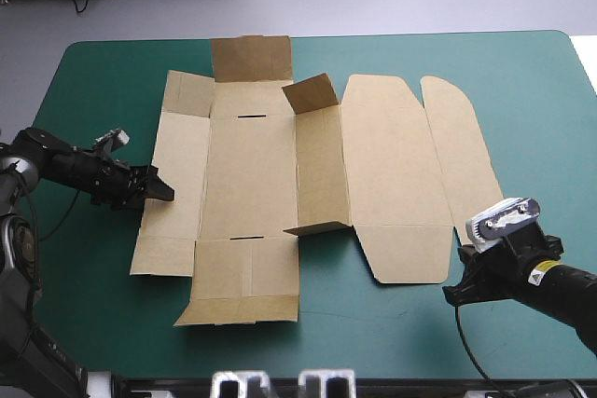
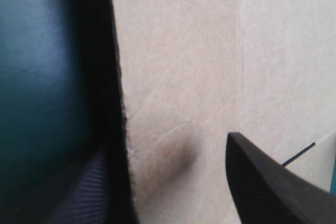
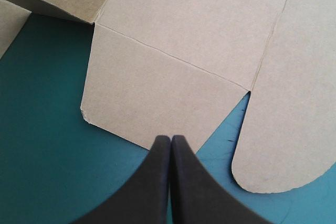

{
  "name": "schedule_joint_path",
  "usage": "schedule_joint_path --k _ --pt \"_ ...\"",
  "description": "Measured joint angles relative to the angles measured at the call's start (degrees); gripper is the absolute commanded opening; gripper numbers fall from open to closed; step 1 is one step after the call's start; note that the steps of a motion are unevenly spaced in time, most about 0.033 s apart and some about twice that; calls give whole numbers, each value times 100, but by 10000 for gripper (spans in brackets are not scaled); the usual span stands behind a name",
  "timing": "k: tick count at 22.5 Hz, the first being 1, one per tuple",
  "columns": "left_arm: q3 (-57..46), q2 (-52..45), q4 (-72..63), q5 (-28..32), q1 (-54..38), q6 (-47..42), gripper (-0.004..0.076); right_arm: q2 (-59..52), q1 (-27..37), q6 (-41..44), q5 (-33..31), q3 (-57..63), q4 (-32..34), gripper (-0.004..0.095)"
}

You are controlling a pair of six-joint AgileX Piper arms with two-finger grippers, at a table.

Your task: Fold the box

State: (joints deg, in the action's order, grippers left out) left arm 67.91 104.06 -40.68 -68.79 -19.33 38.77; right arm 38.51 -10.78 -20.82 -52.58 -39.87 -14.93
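High view shows the brown box (image 1: pixel 250 174) mostly flat on the tabletop (image 1: pixel 103 81). At its left edge the left end effector (image 1: pixel 160 189) straddles the board, fingers (image 2: pixel 273 182) apart, probably to lift that wall; the right end effector (image 3: pixel 170 141), pinched closed, hovers off its near-right corner.

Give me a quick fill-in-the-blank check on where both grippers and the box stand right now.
1. The right gripper has its fingers ____.
2. The left gripper, fingers open, sits at the ____ edge of the box.
3. The rounded flap lies flat at the box's ____ end, nearest the right gripper.

Missing words: shut; left; right.
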Motion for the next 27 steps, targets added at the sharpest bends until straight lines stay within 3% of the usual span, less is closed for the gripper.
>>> schedule_joint_path --k 5,8,9,21,27 --pt "-397 0 -342 24 5 143 209 0 0 0 2 0 0 -20" --pt "-620 9 -662 24 5 413 16 0 0 0 6 0 -5 -20" --pt "-660 14 -937 -54 5 619 -11 0 0 0 13 0 -5 -20" --pt "-607 -185 -1055 -96 162 949 -10 0 0 0 8 0 -11 -20" --pt "649 -804 272 -40 1003 399 -9 0 0 173 34 0 -11 -20"
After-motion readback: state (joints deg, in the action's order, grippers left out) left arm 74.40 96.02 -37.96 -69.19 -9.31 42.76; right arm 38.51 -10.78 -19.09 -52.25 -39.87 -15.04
